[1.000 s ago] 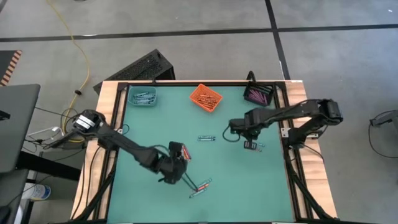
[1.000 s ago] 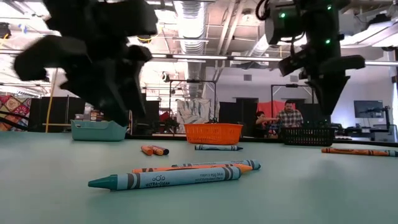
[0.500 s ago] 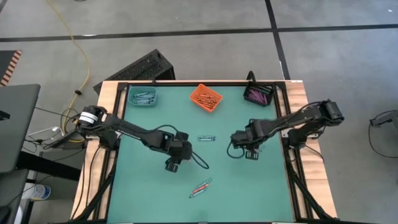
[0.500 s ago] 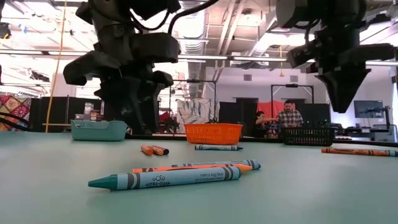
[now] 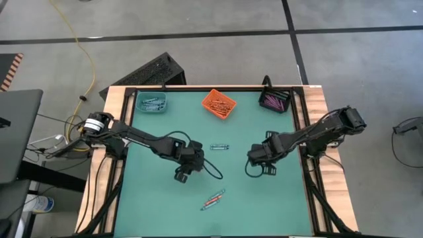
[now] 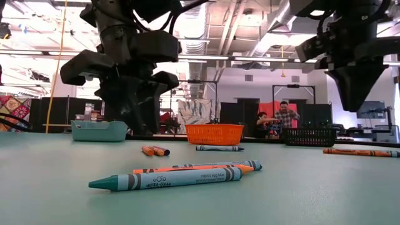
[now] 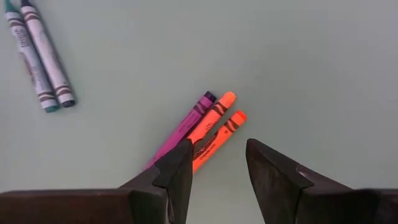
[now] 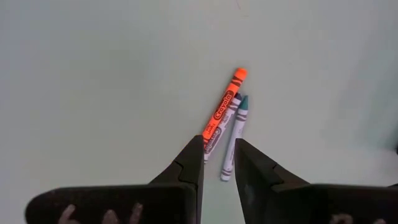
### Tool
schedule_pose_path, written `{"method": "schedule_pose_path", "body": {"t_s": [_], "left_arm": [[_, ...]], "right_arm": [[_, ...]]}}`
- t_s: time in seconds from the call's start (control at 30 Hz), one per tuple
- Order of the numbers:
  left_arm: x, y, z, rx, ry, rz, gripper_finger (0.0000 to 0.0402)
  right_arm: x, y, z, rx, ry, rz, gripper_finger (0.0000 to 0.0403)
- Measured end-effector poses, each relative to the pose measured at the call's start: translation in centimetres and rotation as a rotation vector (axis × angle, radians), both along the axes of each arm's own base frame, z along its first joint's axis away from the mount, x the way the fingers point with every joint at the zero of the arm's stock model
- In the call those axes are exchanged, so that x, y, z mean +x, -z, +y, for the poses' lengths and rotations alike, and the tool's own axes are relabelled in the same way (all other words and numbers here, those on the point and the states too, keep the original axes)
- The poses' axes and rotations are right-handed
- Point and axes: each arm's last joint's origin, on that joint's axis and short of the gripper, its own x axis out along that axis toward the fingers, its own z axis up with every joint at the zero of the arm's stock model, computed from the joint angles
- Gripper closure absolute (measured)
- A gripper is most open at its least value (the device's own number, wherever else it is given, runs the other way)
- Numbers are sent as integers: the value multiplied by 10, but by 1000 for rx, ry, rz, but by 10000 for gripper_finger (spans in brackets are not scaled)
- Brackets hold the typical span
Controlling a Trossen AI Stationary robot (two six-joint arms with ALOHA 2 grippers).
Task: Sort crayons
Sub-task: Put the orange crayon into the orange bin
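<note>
Over the green table [image 5: 264, 205], the left gripper [image 7: 214, 165] hangs with jaws apart above a purple crayon [image 7: 186, 124] and two orange crayons [image 7: 214, 124] lying side by side. The right gripper [image 8: 217, 158] hovers near the table's right side, jaws slightly apart and empty, over an orange crayon [image 8: 224, 106] beside a teal one [image 8: 235, 137]. More crayons [image 5: 213, 199] lie loose nearer the front edge.
</note>
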Motion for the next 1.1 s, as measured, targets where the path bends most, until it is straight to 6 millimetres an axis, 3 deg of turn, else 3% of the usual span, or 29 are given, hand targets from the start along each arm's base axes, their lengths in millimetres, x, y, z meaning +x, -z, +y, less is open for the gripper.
{"method": "schedule_pose_path", "body": {"t_s": [0.33,0.63,1.1], "left_arm": [[0,0,0,-19,19,3,262],[4,18,0,26,42,45,262],[8,28,2,2,25,73,262]], "right_arm": [[0,0,0,-5,11,-8,321],[2,0,0,-16,9,-31,321],[3,1,1,-14,0,-40,321]]}}
